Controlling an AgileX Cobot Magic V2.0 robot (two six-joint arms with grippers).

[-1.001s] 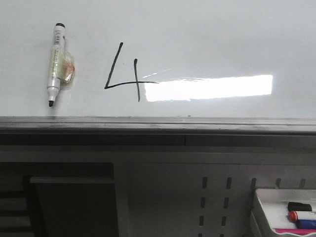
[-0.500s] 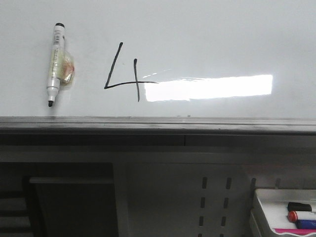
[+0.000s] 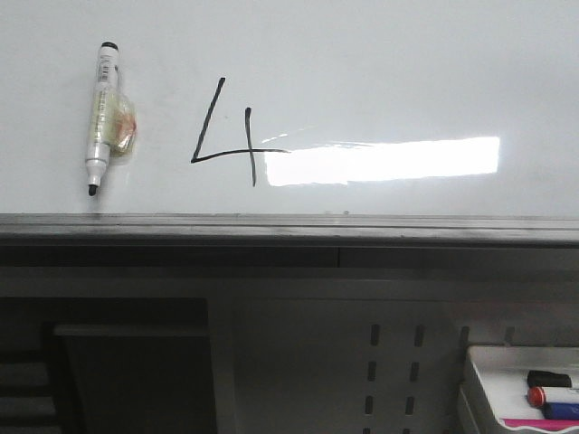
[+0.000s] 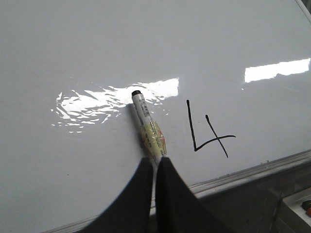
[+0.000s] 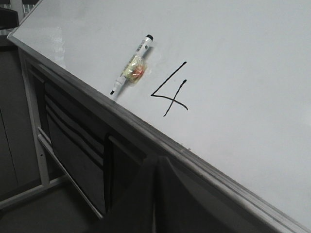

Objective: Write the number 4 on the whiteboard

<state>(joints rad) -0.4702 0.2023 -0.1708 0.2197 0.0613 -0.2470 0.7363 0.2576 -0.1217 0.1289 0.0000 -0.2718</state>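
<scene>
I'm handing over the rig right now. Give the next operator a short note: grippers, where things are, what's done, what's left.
Left gripper: shut, empty, hanging just short of the marker.
Right gripper: shut, empty, off the board near its edge rail.
Marker: lying on the whiteboard, uncapped, left of the number 4.
Done: the 4 is fully drawn.
Left: probably nothing but retracting the arms.

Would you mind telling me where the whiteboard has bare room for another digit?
The whiteboard is bare right of the number 4, around the glare, and above it. Left is tighter: the marker lies there. Below, the edge rail is close.
</scene>
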